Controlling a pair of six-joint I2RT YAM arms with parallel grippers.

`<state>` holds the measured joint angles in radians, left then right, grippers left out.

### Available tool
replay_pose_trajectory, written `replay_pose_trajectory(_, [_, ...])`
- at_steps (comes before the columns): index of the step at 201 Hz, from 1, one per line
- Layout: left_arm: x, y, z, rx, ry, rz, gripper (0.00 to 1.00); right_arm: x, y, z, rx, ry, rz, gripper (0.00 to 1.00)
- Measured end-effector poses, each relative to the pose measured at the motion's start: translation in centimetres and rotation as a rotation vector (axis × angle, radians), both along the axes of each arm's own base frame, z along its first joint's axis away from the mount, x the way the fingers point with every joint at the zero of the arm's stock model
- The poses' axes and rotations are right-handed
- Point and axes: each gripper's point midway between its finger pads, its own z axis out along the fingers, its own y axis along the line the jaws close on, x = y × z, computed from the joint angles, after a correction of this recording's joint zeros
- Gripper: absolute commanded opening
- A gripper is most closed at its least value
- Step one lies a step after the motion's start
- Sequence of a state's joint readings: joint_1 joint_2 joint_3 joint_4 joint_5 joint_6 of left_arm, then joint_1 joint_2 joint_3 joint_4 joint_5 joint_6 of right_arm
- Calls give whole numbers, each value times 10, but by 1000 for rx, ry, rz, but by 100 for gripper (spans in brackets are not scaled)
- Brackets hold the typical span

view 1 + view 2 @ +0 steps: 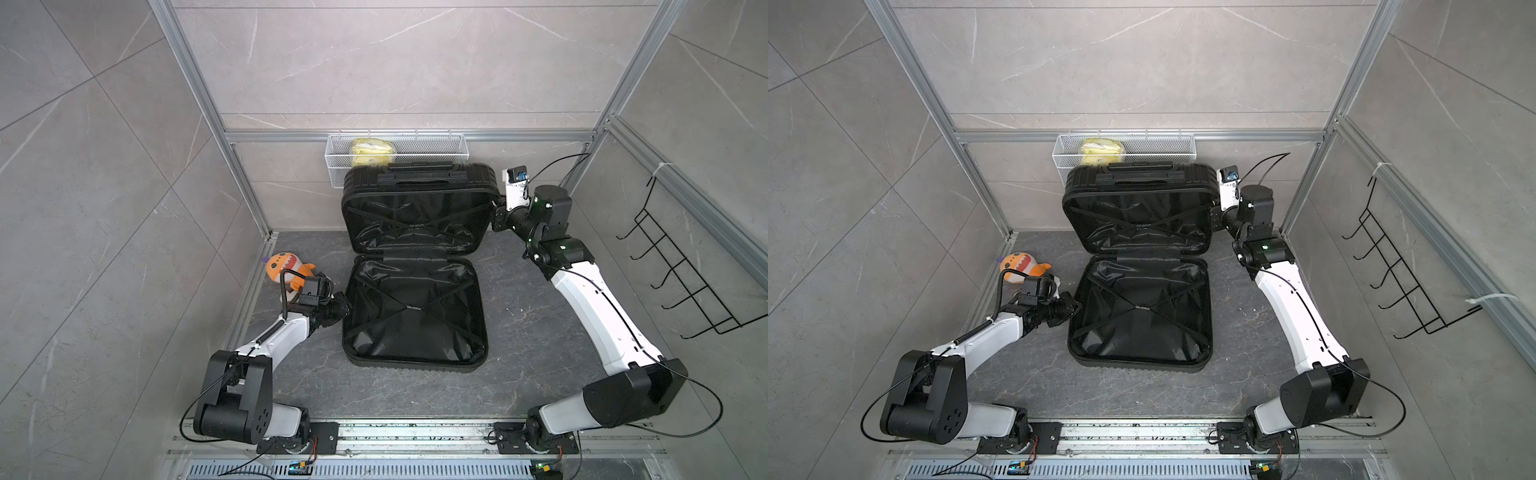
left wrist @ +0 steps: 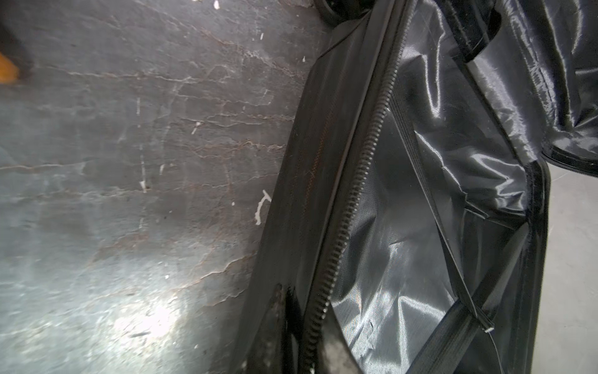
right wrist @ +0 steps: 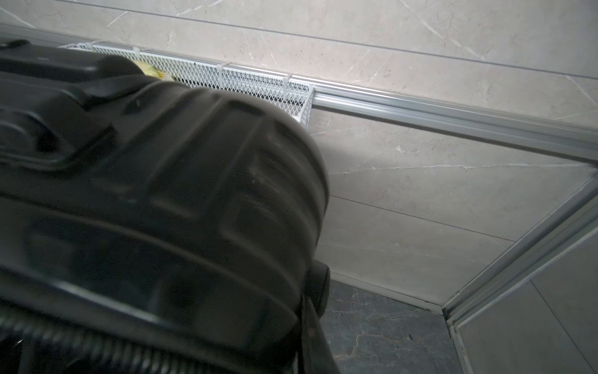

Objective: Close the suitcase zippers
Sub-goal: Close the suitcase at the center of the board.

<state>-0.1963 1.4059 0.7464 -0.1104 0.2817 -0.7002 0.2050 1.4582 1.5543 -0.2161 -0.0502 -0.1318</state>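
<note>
Plainly shows the suitcase (image 1: pixel 415 316) splayed open: near half flat, far half reared up, with the wire basket (image 1: pixel 436 145) just behind. Finds the left gripper (image 1: pixel 347 306) pinched together on the zippers (image 2: pixel 356 181) at the suitcase's left rim. Puts the right gripper (image 1: pixel 496 216) apparently against the raised half's right edge; cannot tell whether apart or clamped.
</note>
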Motion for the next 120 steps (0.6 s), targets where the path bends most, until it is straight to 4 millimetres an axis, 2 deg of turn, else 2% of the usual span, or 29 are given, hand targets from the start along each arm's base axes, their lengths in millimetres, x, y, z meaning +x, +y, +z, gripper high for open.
replay_pose_trajectory(13, [2,-1,0,-6,-4,5,12,-10,0,-5,0,8,9,6])
replay_pose_trajectory(57, [10,-4,-1,-26,-16,20,12,-52,4,-33,18,61,43,21])
replay_pose_trajectory(76, [12,-6,0,-36,-21,21,12,-74,12,-53,60,122,87,24])
replay_pose_trajectory(88, [15,-8,1,-44,-29,23,13,-87,20,-66,94,170,122,34])
replay_pose_trajectory(120, [20,-6,2,-38,-34,43,15,-116,30,-104,132,305,171,44])
